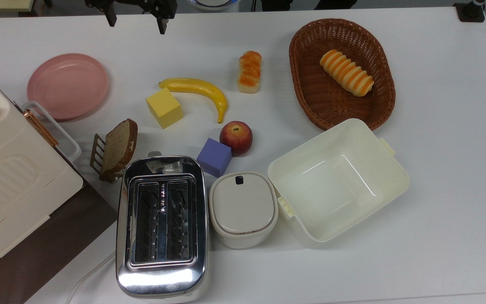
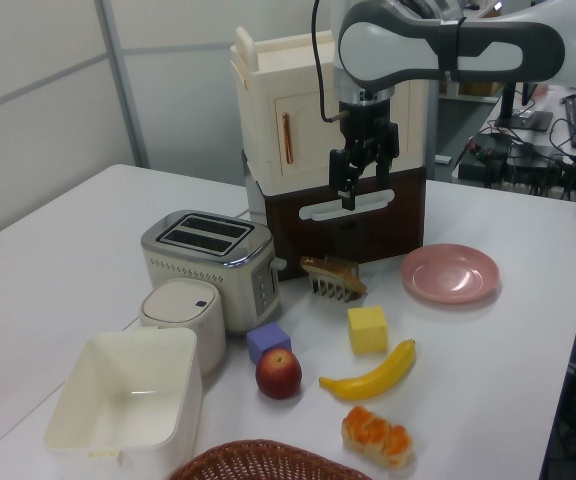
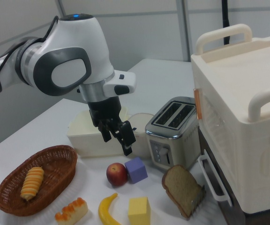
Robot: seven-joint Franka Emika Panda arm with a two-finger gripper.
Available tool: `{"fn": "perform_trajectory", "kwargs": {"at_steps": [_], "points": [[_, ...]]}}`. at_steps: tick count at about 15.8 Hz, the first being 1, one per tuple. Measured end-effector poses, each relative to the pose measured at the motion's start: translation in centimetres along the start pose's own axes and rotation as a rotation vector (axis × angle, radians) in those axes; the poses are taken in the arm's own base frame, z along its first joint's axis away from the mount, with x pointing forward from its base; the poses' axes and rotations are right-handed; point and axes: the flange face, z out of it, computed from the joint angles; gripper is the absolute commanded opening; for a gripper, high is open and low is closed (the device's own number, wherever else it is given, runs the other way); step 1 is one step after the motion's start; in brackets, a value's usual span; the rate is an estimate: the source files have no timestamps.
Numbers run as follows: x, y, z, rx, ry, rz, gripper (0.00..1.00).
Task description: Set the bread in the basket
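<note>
1. The gripper (image 1: 135, 19) hangs with its fingers apart above the bare far edge of the table (image 1: 445, 169), touching nothing.
2. Between it and the bread (image 1: 249, 71) the table is bare; the banana (image 1: 201, 90) lies near the bread on the top view's left.
3. A bare strip separates the bread from the basket (image 1: 310, 90).
4. In the basket, the roll (image 1: 346, 72) takes the upper part; the lower part is free.
5. The tub (image 1: 338, 181) touches the basket's near rim.
</note>
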Motion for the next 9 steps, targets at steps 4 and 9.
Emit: {"fn": "perform_trajectory", "kwargs": {"at_steps": [4,9], "points": [[0.0,-0.2,0.1,0.0,-0.003,-0.003,1.0],[0.0,-1.2,1.1,0.001,-0.023,-0.022,1.0]]}}
